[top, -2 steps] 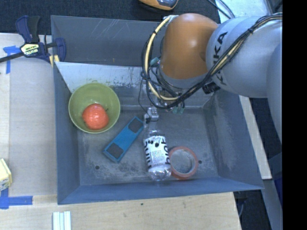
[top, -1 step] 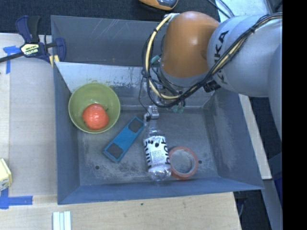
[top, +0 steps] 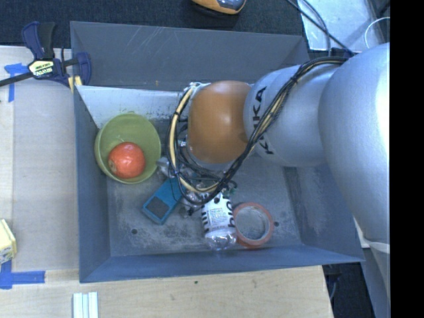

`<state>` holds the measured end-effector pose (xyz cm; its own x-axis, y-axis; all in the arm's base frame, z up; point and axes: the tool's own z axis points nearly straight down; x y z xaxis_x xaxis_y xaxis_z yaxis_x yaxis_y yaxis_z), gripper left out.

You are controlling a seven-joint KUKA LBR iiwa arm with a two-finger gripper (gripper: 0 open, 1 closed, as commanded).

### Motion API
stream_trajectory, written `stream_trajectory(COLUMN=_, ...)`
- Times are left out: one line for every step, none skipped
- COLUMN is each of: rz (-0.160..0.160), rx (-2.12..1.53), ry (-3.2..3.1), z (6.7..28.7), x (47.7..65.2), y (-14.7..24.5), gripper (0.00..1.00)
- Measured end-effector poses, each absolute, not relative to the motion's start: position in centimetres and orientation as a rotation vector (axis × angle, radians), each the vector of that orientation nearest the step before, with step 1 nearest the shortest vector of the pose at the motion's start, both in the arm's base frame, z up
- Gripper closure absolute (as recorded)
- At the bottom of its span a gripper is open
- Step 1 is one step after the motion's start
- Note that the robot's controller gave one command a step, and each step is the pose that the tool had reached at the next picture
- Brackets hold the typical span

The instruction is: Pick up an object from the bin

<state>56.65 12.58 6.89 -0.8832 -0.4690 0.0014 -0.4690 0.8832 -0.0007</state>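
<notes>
Grey bin [top: 91,197], floor middle: gripper [top: 190,189] low, blue flat block [top: 159,205] just beside it to view-left, long axis diagonal; labelled bottle [top: 217,218] just view-right. Spread or pinched: can't tell

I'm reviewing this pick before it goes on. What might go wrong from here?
The gripper sits low between the blue block and the small bottle, which lies right beside the tape roll; it may nudge or pinch the wrong one. The green bowl with the red ball is close to the wrist cables and might get knocked.
</notes>
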Motion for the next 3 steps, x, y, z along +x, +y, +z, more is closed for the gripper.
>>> stream_trajectory(rz=0.000, rx=0.433, ry=-3.116, z=12.0, x=57.8, y=12.3, gripper=0.00)
stream_trajectory(rz=-0.003, rx=0.819, ry=-3.030, z=9.9, x=57.1, y=13.3, gripper=0.00)
stream_trajectory(rz=0.000, rx=0.774, ry=-3.051, z=7.0, x=57.7, y=12.8, gripper=0.00)
